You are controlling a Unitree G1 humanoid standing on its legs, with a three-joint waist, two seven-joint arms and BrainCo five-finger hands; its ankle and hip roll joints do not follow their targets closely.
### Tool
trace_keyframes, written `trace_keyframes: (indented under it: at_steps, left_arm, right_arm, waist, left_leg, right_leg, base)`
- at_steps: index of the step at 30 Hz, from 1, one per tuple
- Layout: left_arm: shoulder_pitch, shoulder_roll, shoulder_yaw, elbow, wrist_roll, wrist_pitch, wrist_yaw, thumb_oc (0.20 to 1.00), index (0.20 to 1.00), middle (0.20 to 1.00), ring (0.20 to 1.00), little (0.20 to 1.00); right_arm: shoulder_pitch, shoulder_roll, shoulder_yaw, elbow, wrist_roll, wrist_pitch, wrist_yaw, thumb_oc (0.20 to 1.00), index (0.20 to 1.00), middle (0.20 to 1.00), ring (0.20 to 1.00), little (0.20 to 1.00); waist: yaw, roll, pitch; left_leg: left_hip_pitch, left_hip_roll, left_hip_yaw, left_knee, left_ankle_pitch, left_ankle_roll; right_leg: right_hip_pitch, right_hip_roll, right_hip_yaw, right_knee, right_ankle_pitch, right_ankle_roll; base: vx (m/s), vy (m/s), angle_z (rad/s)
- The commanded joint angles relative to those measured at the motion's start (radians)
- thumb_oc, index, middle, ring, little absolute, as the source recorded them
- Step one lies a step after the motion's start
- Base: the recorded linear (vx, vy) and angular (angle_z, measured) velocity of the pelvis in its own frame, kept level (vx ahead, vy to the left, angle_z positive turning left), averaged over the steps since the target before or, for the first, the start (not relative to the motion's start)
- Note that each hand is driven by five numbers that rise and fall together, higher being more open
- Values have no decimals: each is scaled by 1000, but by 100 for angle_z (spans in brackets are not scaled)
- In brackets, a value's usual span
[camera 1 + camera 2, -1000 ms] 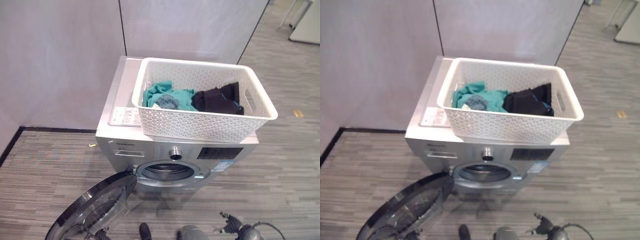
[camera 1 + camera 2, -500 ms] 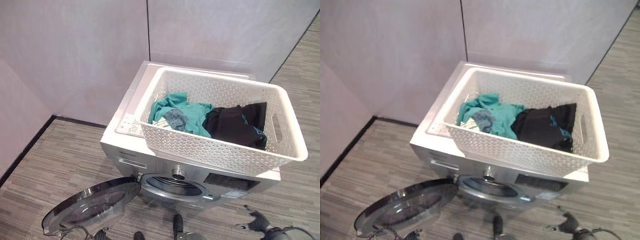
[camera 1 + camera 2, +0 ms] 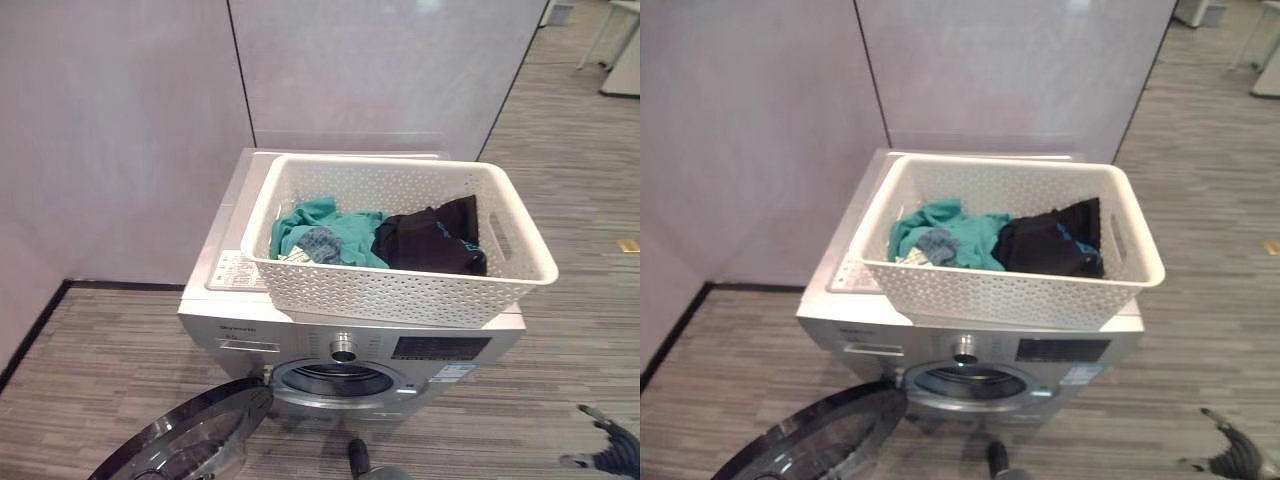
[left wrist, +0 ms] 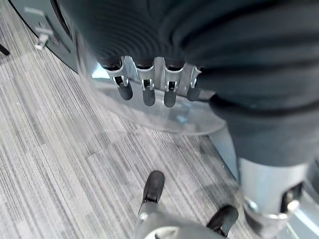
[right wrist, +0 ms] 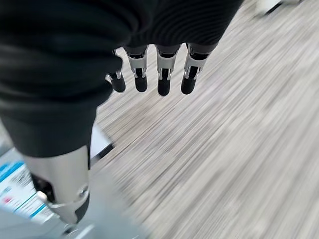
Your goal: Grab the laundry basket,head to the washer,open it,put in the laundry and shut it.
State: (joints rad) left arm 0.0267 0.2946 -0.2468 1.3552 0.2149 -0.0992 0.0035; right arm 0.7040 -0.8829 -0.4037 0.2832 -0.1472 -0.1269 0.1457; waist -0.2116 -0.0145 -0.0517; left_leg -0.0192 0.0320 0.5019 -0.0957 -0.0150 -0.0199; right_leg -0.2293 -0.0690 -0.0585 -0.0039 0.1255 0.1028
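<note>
**dan:** White laundry basket sits on top of the washer, teal and black laundry inside, round door swung open.

**mo:** Hands?

**dan:** Left hand and right hand both empty, fingers straight and relaxed, over the floor.

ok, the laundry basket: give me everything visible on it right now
The laundry basket is a white rectangular tub, plastic by the look, with perforated lattice walls, a smooth rolled rim and a slot handle in its right end wall. It sits upright on top of the washer, its front edge overhanging the control panel. Inside lie a teal garment on the left and a black garment on the right, touching each other. Neither hand touches it.
</note>
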Motion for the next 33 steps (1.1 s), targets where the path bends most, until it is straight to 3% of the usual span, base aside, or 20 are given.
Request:
trace_keyframes:
  at_steps: [1,2,4,9,12,13,16,17,18,19,20,21,22,23,24,26,28,33]
  left_arm:
    - [-17,19,46,8,-1,-7,-29,1000,1000,1000,1000,1000]
    - [-17,15,42,8,-1,-7,-29,1000,1000,1000,1000,1000]
    - [-13,10,70,24,-10,-2,-50,1000,1000,1000,1000,1000]
    - [-11,-14,68,22,-32,1,-63,1000,1000,1000,1000,1000]
    - [-12,-28,47,21,-43,0,-63,1000,1000,1000,1000,1000]
    - [-15,-37,18,19,-50,-1,-56,1000,1000,1000,1000,1000]
    - [-18,-37,-49,25,-55,0,-50,1000,1000,1000,1000,1000]
    - [-15,-34,-39,26,-55,0,-50,1000,1000,1000,1000,1000]
    - [-20,-26,-86,33,-43,0,-56,1000,1000,1000,1000,1000]
    - [-39,1,-113,42,-51,-1,-51,1000,1000,1000,1000,1000]
    - [-43,24,-111,49,-63,4,-52,1000,1000,1000,1000,1000]
    - [-41,33,-110,51,-71,7,-54,1000,1000,1000,1000,1000]
    - [-33,27,-94,51,-71,7,-54,1000,1000,1000,1000,1000]
    - [-33,41,-99,53,-80,12,-59,1000,1000,1000,1000,1000]
    - [-27,31,-87,54,-84,13,-60,1000,1000,1000,1000,1000]
    - [-23,16,-85,57,-89,17,-65,1000,1000,1000,1000,1000]
    - [-23,7,-85,57,-91,17,-67,1000,1000,1000,1000,1000]
    - [-17,-3,-90,65,-100,25,-74,1000,1000,1000,1000,1000]
  right_arm:
    - [-76,-53,-111,53,58,-8,1,1000,1000,1000,1000,1000]
    - [-66,-53,-121,48,59,-6,3,1000,1000,1000,1000,1000]
    - [-16,-187,-374,-29,50,-9,-8,1000,1000,1000,1000,1000]
    - [-15,-303,-579,-189,134,-51,1,1000,1000,1000,1000,1000]
    - [-88,-380,-586,-209,190,-81,-1,1000,1000,1000,1000,1000]
    - [-203,-483,-524,-203,256,-108,7,1000,1000,1000,1000,1000]
    - [-419,-621,-324,-142,365,-112,37,1000,1000,1000,1000,1000]
    - [-477,-624,-267,-131,362,-113,35,1000,1000,1000,1000,1000]
    - [-667,-681,-66,-78,383,-104,45,1000,1000,1000,1000,1000]
    - [-949,-734,241,-31,370,-91,64,1000,1000,1000,1000,1000]
    - [-1261,-746,576,23,351,-75,87,1000,1000,1000,1000,1000]
    - [-1439,-730,772,61,328,-66,94,1000,1000,1000,1000,1000]
    - [-1578,-716,910,79,329,-67,93,1000,1000,1000,1000,1000]
    - [-1791,-674,1145,108,294,-50,118,1000,1000,1000,1000,1000]
    - [-1931,-647,1284,137,301,-42,120,1000,1000,1000,1000,1000]
    - [-2069,-590,1435,164,301,-33,138,1000,1000,1000,1000,1000]
    - [-2126,-555,1490,178,309,-28,145,1000,1000,1000,1000,1000]
    - [-2121,-450,1480,133,363,-2,159,1000,1000,1000,1000,1000]
  waist:
    - [1,-60,-3]
    - [5,-55,-4]
    - [-8,-65,-22]
    - [0,-74,-38]
    - [15,-78,-43]
    - [45,-87,-47]
    - [103,-107,-42]
    - [92,-109,-45]
    - [133,-123,-42]
    - [176,-145,-33]
    - [190,-166,-35]
    - [197,-177,-35]
    - [181,-168,-41]
    - [195,-179,-39]
    - [189,-166,-42]
    - [192,-151,-42]
    - [194,-140,-39]
    - [221,-129,-26]
  left_leg:
    - [-27,-4,-18,8,66,-42]
    - [-28,-3,-17,8,66,-42]
    - [-25,2,-14,8,60,-42]
    - [-24,3,-19,8,56,-42]
    - [-27,3,-30,8,56,-41]
    - [-35,4,-45,8,58,-42]
    - [-48,5,-70,8,67,-46]
    - [-48,5,-70,8,67,-46]
    - [-55,6,-83,8,73,-49]
    - [-64,6,-98,8,80,-52]
    - [-72,5,-108,8,88,-56]
    - [-75,4,-115,8,90,-57]
    - [-75,4,-115,8,91,-57]
    - [-78,4,-128,8,96,-61]
    - [-81,3,-136,8,97,-61]
    - [-84,3,-149,8,101,-63]
    - [-87,2,-159,8,103,-63]
    - [-97,-2,-195,8,108,-62]
  right_leg:
    - [79,-10,54,-46,107,97]
    - [78,-10,54,-46,107,97]
    - [78,-5,62,-52,105,99]
    - [82,-2,56,-64,98,99]
    - [86,-1,45,-69,92,97]
    - [88,-3,27,-72,79,94]
    - [92,-5,0,-75,73,88]
    - [92,-5,0,-75,73,88]
    - [92,-6,-11,-77,74,86]
    - [94,-10,-27,-79,75,83]
    - [94,-12,-38,-81,77,78]
    - [97,-14,-43,-81,75,76]
    - [97,-14,-43,-81,75,76]
    - [105,-17,-60,-80,67,72]
    - [107,-18,-69,-79,65,70]
    - [113,-21,-84,-77,58,68]
    - [116,-23,-92,-75,55,67]
    - [130,-30,-132,-72,43,61]
  base:
    - [8,1,-21]
    - [31,7,-14]
    - [49,8,-21]
    - [31,-3,-7]
    - [11,-7,7]
    - [12,-23,14]
    - [-11,-27,19]
    - [-14,-17,69]
    - [-19,-12,65]
    - [-27,-21,46]
    - [-14,-9,27]
    - [-6,-9,36]
    - [13,9,38]
    - [17,9,40]
    - [25,17,22]
    - [21,10,22]
    - [16,11,34]
    - [23,12,21]
